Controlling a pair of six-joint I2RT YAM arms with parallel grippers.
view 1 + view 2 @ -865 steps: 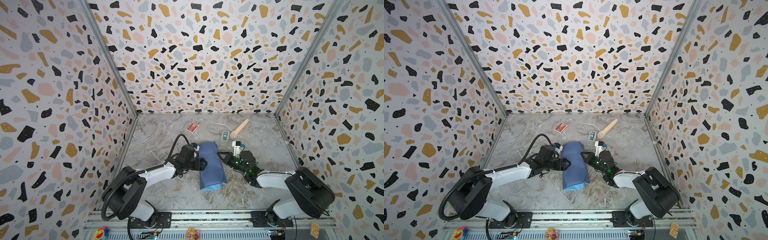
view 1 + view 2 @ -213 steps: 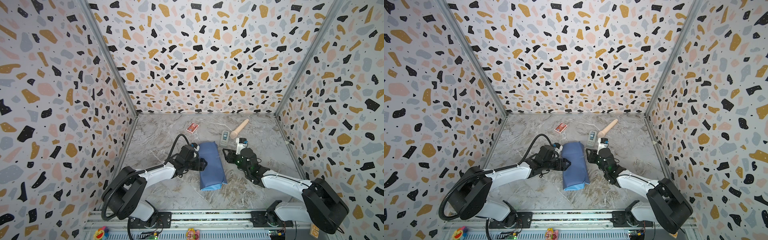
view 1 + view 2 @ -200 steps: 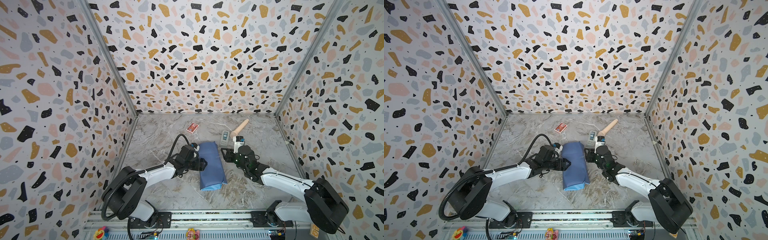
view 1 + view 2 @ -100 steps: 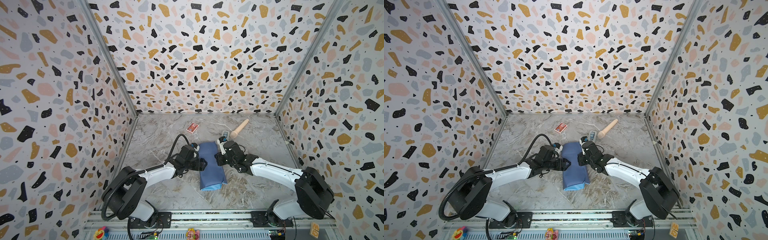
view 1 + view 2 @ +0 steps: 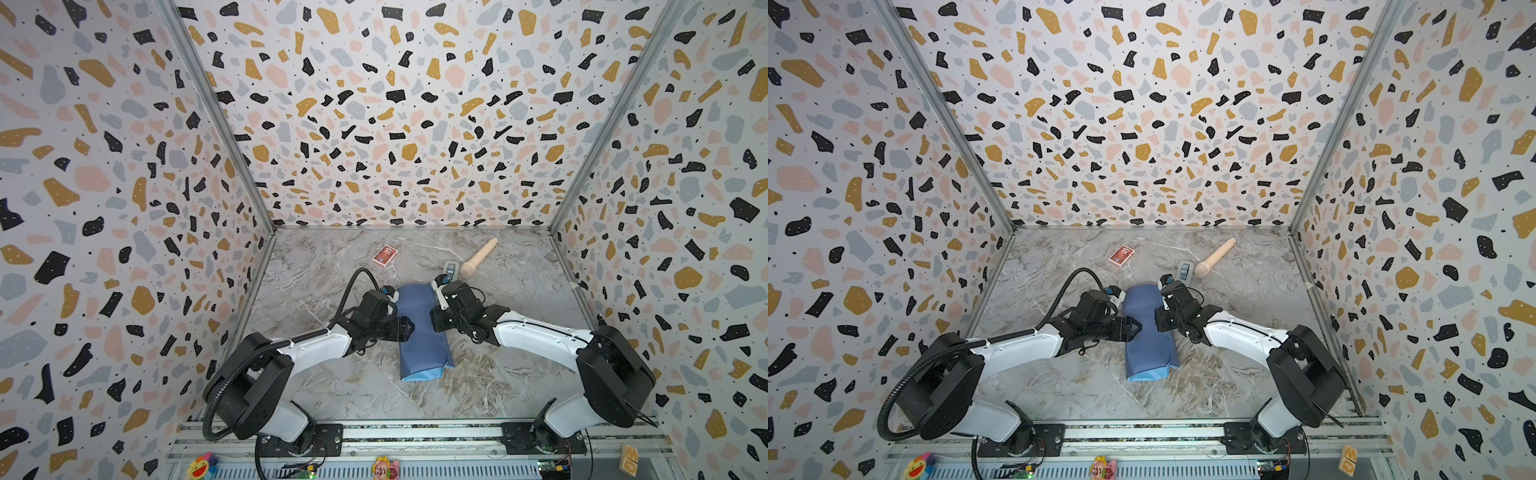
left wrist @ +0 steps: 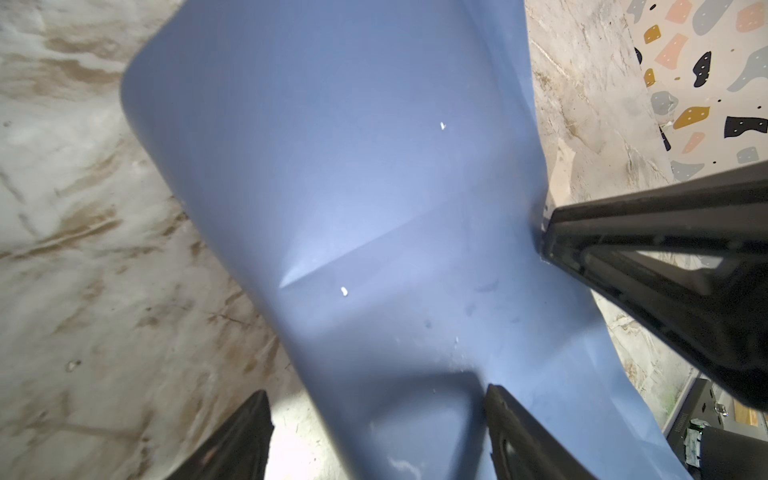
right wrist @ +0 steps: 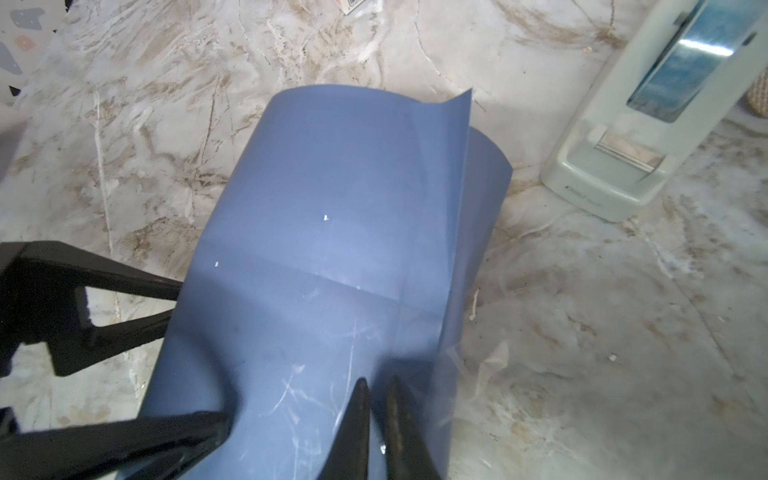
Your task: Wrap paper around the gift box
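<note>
Low centre in both top views, the paper [image 5: 423, 353] lies rolled on the marbled table [image 5: 523, 374]; the gift box I cannot see. My left gripper [image 5: 409, 328] stands spread against its side. My right gripper [image 7: 376, 384], wider and beside the roll a second ago, is now pinched nearly closed on top. Beyond: tape dispenser [image 5: 450, 269], wooden stick [image 5: 478, 257], red cards [image 5: 384, 254], speckled walls [image 5: 395, 124].
</note>
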